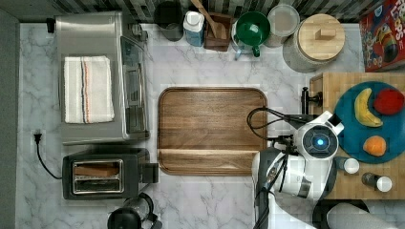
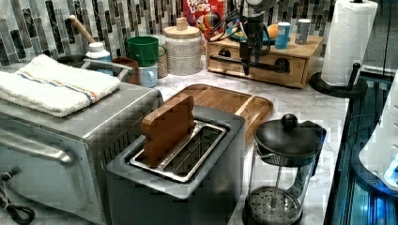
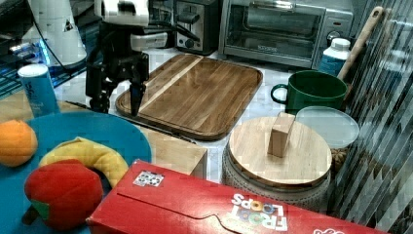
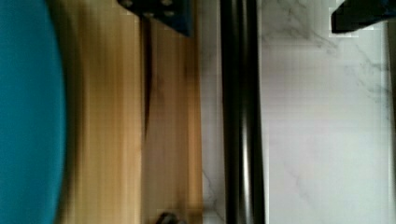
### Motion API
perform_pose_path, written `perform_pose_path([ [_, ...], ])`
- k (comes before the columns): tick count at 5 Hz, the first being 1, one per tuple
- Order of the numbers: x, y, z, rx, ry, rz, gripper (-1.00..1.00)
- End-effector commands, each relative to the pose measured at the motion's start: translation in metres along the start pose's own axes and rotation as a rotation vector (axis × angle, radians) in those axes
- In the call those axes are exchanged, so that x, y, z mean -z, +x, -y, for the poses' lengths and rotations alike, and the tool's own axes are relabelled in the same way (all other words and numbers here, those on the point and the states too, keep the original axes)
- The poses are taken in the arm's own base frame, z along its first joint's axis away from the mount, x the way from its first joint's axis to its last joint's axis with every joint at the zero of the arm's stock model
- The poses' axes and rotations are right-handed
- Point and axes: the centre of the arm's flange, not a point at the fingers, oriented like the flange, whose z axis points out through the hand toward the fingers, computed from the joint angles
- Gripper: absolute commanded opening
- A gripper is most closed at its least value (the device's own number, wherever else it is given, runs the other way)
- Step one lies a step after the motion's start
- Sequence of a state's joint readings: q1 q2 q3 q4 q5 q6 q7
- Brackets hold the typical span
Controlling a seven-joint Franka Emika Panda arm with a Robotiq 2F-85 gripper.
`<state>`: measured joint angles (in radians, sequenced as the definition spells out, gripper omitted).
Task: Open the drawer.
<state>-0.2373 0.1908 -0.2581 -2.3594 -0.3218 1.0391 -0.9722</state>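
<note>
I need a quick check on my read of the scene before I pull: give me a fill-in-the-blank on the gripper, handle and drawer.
1. The gripper has its fingers ____, one on each side of the bar handle.
2. The handle's colour is ____.
3. The drawer is not yet pulled out; it looks ____.
4. On the cabinet top, the fruit lies on a ____ plate.

Missing words: open; black; closed; blue

The robot arm hides only a small part of the drawer front — the blue plate is blurred and cut off.
</note>
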Motion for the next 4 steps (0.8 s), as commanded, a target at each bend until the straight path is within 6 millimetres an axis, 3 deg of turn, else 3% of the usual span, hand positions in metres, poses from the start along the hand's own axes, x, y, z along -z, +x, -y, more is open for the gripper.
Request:
perform_pose_path([
  [1,0.001,0.036,0.019,0.005,0.021,-0.099,1.00],
  [3,0.017,0.051,0.048,0.029,0.058,-0.044,1.00],
  [4,0.020,0.058,0.084,0.038,0.084,-0.065,1.00],
])
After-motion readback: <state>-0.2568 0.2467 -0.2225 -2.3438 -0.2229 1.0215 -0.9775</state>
